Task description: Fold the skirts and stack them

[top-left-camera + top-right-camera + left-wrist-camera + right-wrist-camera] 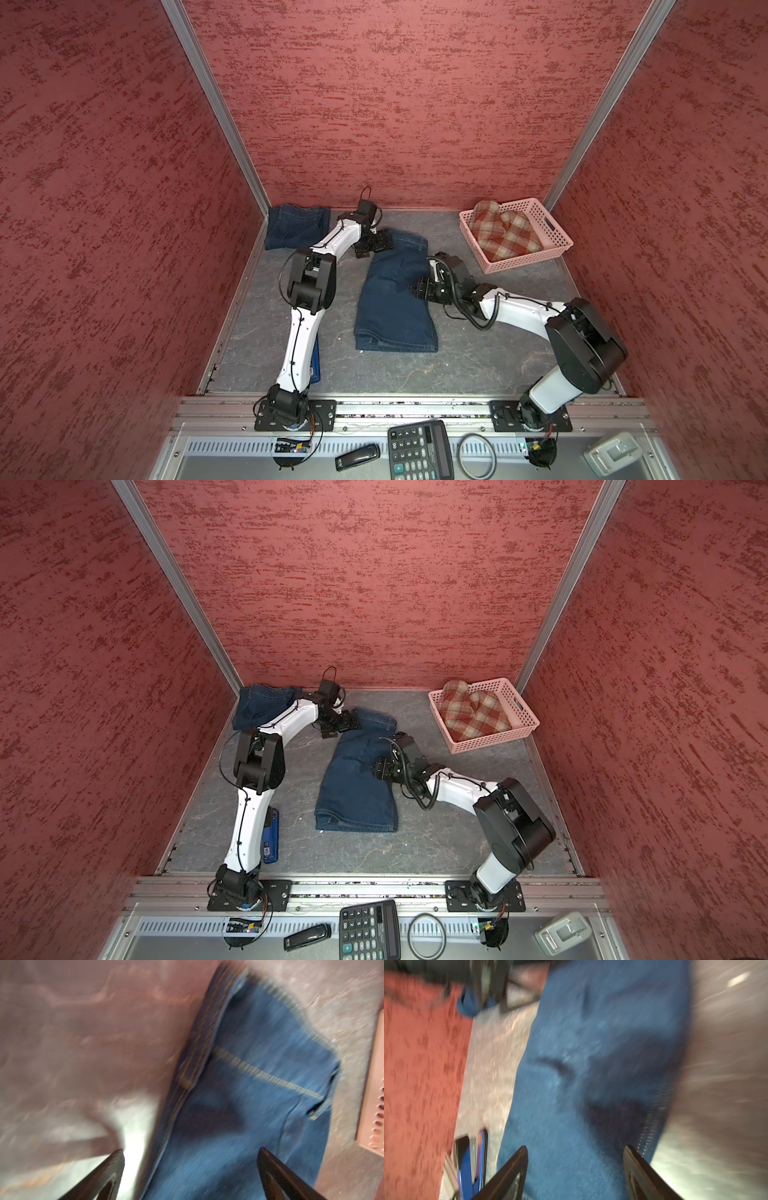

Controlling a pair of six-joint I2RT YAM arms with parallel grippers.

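Observation:
A dark denim skirt (395, 307) (357, 791) lies lengthwise in the middle of the grey floor. My left gripper (374, 245) (338, 725) (190, 1153) hangs open over its far end, by the stitched waistband, holding nothing. My right gripper (419, 289) (380, 769) (575, 1148) is open over the skirt's right edge, with only cloth showing between the fingers. A second denim skirt (291, 226) (259, 704) sits folded in the back left corner. The plaid skirt (505, 235) (471, 712) lies in the pink basket (523, 259) (490, 739). Both wrist views are blurred.
A flat blue object (316, 361) (271, 833) lies on the floor under my left arm. Red walls close in on three sides. On the front shelf are a calculator (419, 451), a black device (357, 456), a ring (478, 455) and a grey box (615, 453).

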